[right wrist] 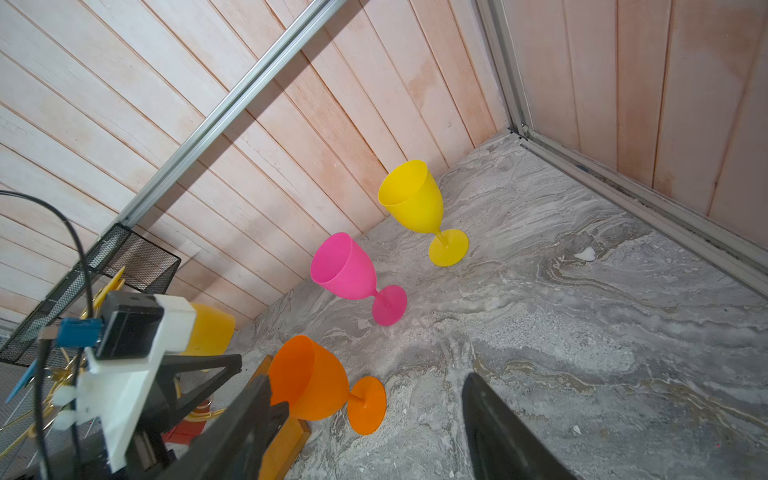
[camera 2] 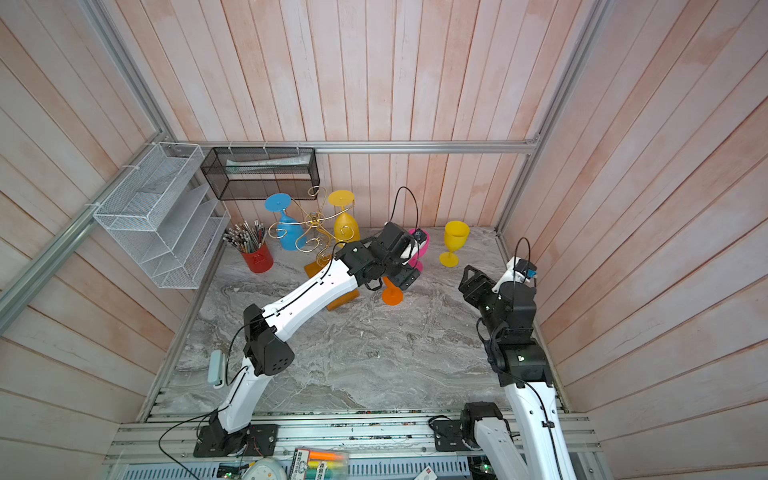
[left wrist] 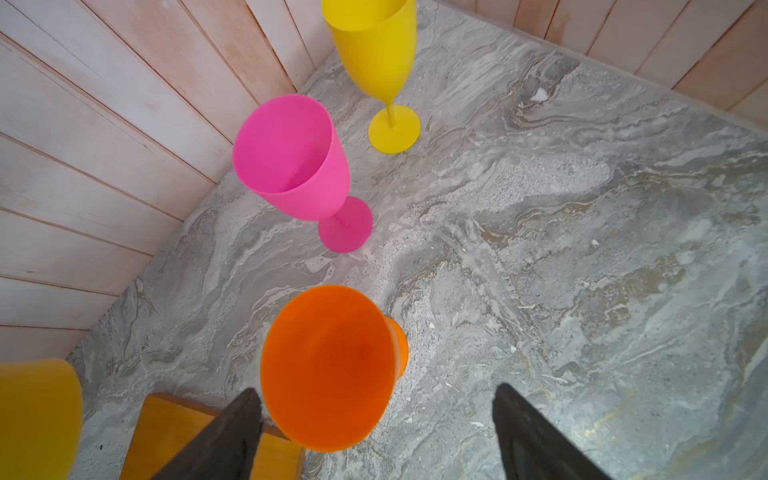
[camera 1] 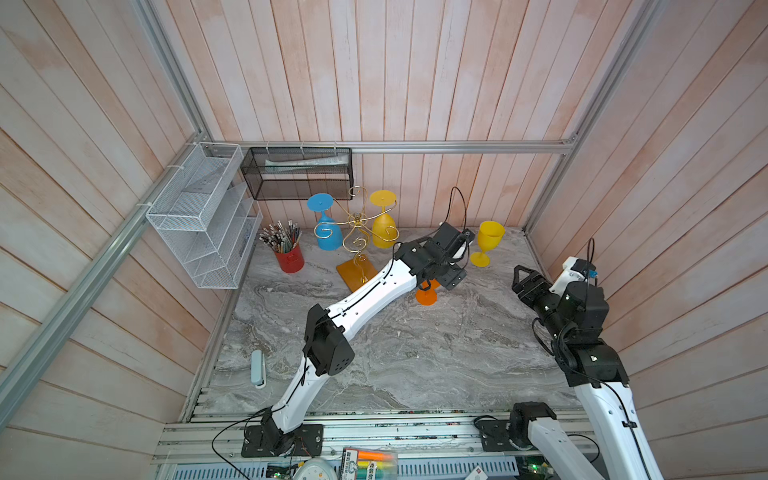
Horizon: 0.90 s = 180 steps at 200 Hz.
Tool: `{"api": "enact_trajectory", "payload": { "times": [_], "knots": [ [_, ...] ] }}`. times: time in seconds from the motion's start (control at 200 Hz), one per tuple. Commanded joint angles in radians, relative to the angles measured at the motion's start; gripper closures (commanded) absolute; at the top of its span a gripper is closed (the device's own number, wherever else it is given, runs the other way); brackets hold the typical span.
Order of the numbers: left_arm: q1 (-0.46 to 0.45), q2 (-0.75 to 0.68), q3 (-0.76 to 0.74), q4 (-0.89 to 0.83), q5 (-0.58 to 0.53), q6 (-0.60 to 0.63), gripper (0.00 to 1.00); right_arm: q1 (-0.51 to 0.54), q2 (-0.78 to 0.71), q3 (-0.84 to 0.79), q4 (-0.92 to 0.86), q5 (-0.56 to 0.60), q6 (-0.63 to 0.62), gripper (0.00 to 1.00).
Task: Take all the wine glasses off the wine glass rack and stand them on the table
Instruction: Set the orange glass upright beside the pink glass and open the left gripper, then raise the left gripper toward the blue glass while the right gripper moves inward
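The left gripper hung well above the table with its jaws spread wide. The orange wine glass stood upright between them on its own foot, off the rack! Its bowl sat close to one finger and clear of the other, though whether the nearer finger touched it was hard to tell. The glass stood just beside the wooden base of the wine glass rack. Up on the rack's gold scrolls, a blue glass and an amber glass hung upside down. Along the back wall, a pink glass and a yellow glass stood upright on the table. On the other side, the right gripper was spread open too, holding nothing. It was raised near the side wall, well apart from every glass.
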Motion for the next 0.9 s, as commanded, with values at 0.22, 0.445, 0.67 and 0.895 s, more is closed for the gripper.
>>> {"api": "enact_trajectory", "payload": {
  "times": [0.22, 0.445, 0.67, 0.895],
  "knots": [
    [-0.018, -0.111, -0.021, 0.061, 0.003, -0.007, 0.08, -0.005, -0.024, 0.044, 0.003, 0.027, -0.027, 0.26],
    [-0.024, -0.178, -0.044, 0.081, 0.024, -0.015, 0.08, -0.006, -0.027, 0.057, 0.018, 0.028, -0.027, 0.26],
    [-0.028, -0.263, -0.091, 0.108, 0.024, -0.019, 0.08, -0.006, -0.028, 0.056, 0.059, 0.011, -0.028, 0.27],
    [-0.019, -0.394, -0.25, 0.177, -0.023, -0.028, 0.08, -0.003, -0.013, 0.049, 0.091, -0.045, -0.034, 0.27]
  ]
}}
